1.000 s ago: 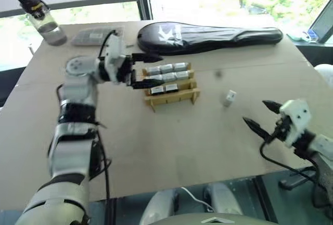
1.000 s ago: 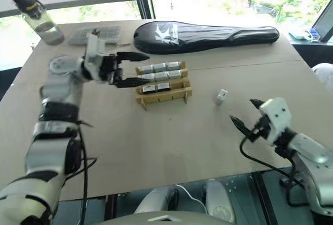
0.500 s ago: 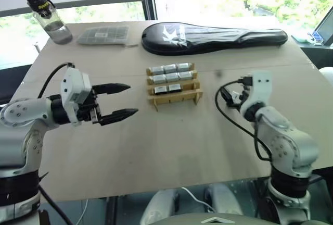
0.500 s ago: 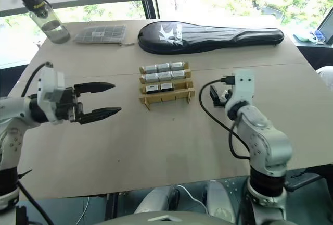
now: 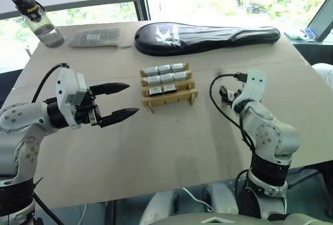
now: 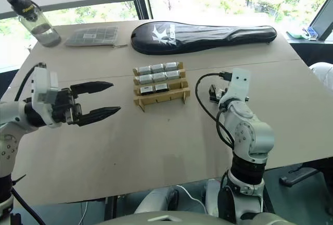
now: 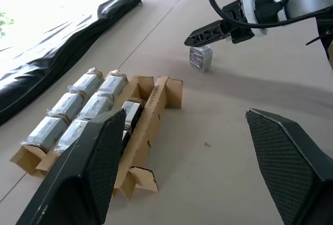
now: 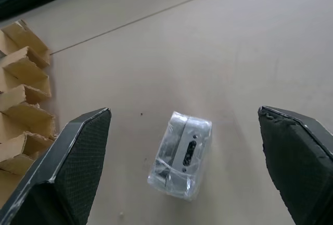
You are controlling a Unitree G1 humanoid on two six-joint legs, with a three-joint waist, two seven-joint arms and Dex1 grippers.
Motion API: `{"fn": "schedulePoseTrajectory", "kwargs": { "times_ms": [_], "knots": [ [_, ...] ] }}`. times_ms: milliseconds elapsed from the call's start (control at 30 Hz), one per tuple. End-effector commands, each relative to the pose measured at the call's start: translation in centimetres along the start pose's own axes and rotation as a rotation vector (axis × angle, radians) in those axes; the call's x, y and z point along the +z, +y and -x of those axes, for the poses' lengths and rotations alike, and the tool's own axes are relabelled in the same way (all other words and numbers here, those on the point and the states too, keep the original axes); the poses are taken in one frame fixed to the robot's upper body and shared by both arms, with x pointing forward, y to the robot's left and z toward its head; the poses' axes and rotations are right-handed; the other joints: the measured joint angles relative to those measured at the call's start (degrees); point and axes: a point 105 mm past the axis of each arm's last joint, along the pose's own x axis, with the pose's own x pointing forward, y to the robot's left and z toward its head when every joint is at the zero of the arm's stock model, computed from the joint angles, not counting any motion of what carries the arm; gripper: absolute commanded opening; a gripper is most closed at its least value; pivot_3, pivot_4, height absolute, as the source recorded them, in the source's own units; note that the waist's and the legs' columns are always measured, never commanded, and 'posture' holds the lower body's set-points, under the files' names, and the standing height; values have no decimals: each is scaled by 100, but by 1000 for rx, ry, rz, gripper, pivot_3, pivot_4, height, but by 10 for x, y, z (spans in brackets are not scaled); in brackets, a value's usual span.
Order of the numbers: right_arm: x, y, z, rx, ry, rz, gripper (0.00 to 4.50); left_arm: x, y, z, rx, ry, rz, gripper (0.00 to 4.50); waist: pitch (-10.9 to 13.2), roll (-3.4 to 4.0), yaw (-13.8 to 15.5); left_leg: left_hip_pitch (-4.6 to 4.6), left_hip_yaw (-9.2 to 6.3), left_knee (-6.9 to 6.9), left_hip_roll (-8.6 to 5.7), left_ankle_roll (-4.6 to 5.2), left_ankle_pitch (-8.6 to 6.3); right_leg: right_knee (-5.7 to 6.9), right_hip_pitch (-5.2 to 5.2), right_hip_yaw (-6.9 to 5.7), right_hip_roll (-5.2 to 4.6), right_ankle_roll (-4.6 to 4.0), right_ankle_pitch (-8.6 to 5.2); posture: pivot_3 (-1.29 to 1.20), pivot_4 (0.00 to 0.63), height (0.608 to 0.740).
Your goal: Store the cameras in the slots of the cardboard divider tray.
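Observation:
The cardboard divider tray (image 5: 172,98) stands mid-table. Its back two rows hold three wrapped silver cameras (image 5: 165,70) each. The front row holds two dark-faced ones (image 5: 155,90), and its right slot is bare. One loose camera (image 8: 182,154) lies on the table to the right of the tray, also seen in the left wrist view (image 7: 200,57). My right gripper (image 8: 184,110) hangs open just above it, one finger on either side, not touching. My left gripper (image 5: 130,99) is open and holds nothing, left of the tray and pointing towards it.
A long black racket bag (image 5: 208,33) lies across the back of the table. At the back left are a flat grey gridded pack (image 5: 95,37) and a water bottle (image 5: 36,19). Bare tabletop lies in front of the tray.
My left gripper has drawn back from the tray to the left, still open. My right arm has swung in from the table's right edge to hang over the loose camera.

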Motion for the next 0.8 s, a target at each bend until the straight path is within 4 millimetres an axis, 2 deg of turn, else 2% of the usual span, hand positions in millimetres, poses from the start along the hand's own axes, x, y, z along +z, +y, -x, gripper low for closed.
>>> {"fn": "schedulePoseTrajectory", "kwargs": {
  "times_ms": [33, 233, 300, 333, 400, 467, 500, 533, 567, 600, 800],
  "knots": [
    [5, 14, 3, 33, -6, -74, 4500, 10, 0, 1, 0, -11, -47, 3811, 1, 1, 4, 0, 0, 0, 0, 0, 0, -1, 0, 0, 0, 0, 0, 0, 150, 740],
    [2, 19, 2, 51, 21, -89, 4500, 10, 1, 2, -4, -11, -48, 3811, 6, 11, 6, 1, 0, -4, 0, 0, 0, -2, 0, 1, 0, 0, 0, 0, 150, 740],
    [2, 23, 2, 71, 25, -92, 4095, 11, 1, 1, -3, -12, -48, 3860, 7, 12, 6, 1, 1, -4, 0, 0, 0, -3, -1, 1, 0, 0, 0, 0, 150, 740],
    [1, 26, 3, 86, 30, -93, 3628, 11, 1, 1, -4, -13, -48, 3860, 7, 12, 6, 1, 1, -5, 0, 0, 0, -3, -1, 2, 0, 0, 0, 0, 150, 740],
    [0, 30, 3, 106, 35, -95, 3132, 11, 2, 1, -4, -14, -48, 3860, 6, 12, 7, 1, 1, -5, 0, 0, 0, -3, 0, 2, 0, 0, 0, 0, 150, 740],
    [0, 32, 3, 115, 37, -94, 2166, 11, 2, 1, -5, -14, -49, 3860, 6, 13, 8, 1, 1, -5, 0, 0, 0, -3, 0, 2, 0, 0, 0, 0, 150, 740],
    [0, 32, 3, 118, 37, -94, 1965, 11, 2, 0, -5, -15, -49, 3860, 7, 14, 14, 1, 1, -5, 0, 0, 0, -4, 0, 2, 0, 0, 0, 0, 150, 740],
    [0, 32, 3, 120, 38, -95, 1276, 11, 2, 0, -5, -16, -49, 3860, 7, 14, 15, 1, 1, -5, 0, 0, 0, -4, 0, 1, 0, 0, 0, 0, 150, 740],
    [0, 33, 3, 121, 41, -98, 827, 11, 2, 0, -5, -16, -50, 3860, 6, 15, 13, 1, 0, -5, 0, 0, 0, -4, 0, 1, 0, 0, 0, 0, 150, 740],
    [-1, 33, 3, 123, 43, -102, 618, 11, 2, 0, -5, -16, -51, 3860, 6, 15, 12, 2, 1, -5, 0, 0, 0, -4, 0, 2, 0, 0, 0, 0, 150, 740],
    [0, 34, 3, 132, 42, -107, 573, 10, 4, 0, -1, -17, -56, 3860, 6, 17, -13, 7, 4, -6, 0, 0, 0, -3, 1, 7, 2, 0, 0, 0, 150, 740]
  ]
}}
